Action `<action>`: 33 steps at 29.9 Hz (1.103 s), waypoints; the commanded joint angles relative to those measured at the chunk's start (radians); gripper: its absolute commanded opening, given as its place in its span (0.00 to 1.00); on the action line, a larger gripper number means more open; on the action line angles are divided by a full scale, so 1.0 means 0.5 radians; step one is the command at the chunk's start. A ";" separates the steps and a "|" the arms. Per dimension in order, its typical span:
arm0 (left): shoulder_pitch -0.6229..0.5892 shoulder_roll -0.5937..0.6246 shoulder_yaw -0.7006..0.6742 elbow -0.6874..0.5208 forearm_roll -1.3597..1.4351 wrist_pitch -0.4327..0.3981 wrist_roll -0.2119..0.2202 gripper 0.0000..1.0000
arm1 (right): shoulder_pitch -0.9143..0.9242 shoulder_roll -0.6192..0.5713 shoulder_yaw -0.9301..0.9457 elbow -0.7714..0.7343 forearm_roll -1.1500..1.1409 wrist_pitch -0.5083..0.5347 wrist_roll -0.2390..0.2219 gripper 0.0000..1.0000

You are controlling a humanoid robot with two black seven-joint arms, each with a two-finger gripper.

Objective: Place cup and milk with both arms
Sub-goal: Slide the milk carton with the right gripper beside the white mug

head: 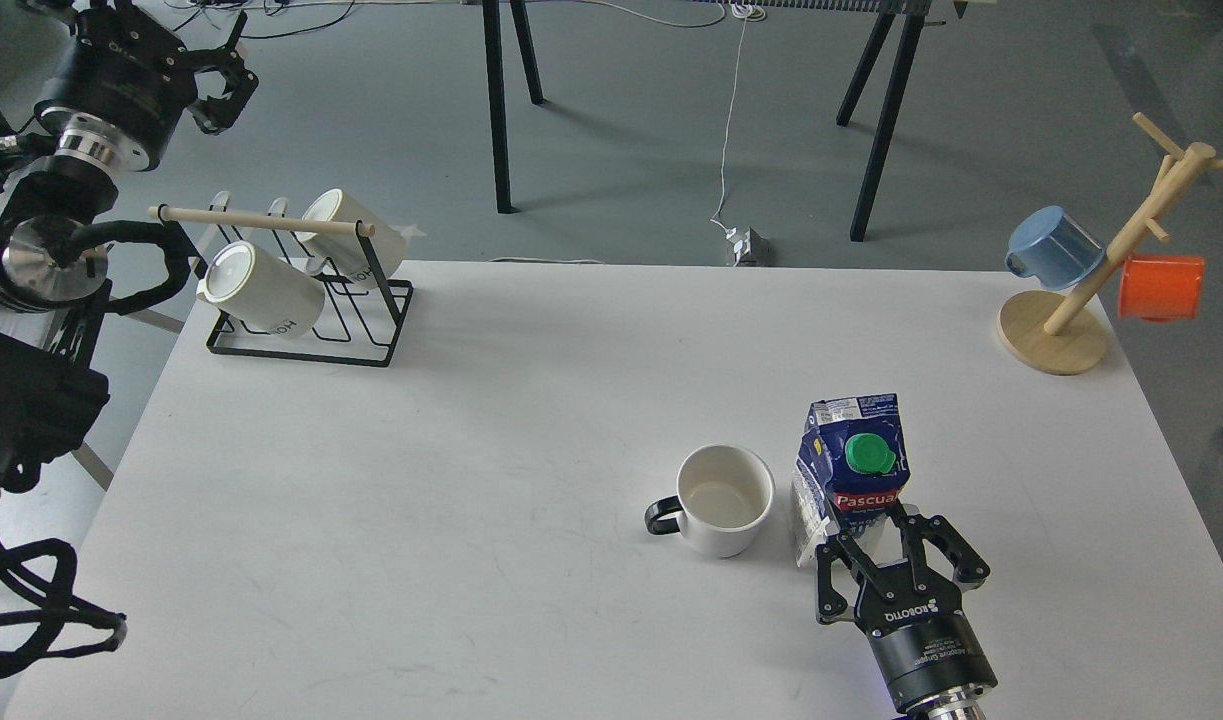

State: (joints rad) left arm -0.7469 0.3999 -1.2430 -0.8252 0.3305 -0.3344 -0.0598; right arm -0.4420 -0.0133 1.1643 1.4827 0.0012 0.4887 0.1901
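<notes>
White cup (723,500) upright, black handle leftward; milk (849,470) upright just right.

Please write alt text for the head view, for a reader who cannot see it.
On a white table, the right hand is at the middle of an upright milk carton, beside a white cup standing upright. The left hand is raised at far left, above a rack with two white mugs.

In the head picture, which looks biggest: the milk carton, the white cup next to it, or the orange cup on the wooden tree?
1. Milk carton
2. White cup
3. Orange cup

The orange cup sits farther from the camera, so it may really be about the white cup's size.
</notes>
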 commanded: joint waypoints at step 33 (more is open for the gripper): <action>-0.006 0.016 0.001 0.031 0.005 -0.006 0.000 1.00 | 0.154 0.027 -0.101 -0.143 -0.140 0.000 0.000 0.88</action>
State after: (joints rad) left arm -0.7502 0.4078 -1.2425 -0.8099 0.3317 -0.3375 -0.0598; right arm -0.3645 0.0000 1.1109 1.4128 -0.0690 0.4887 0.1902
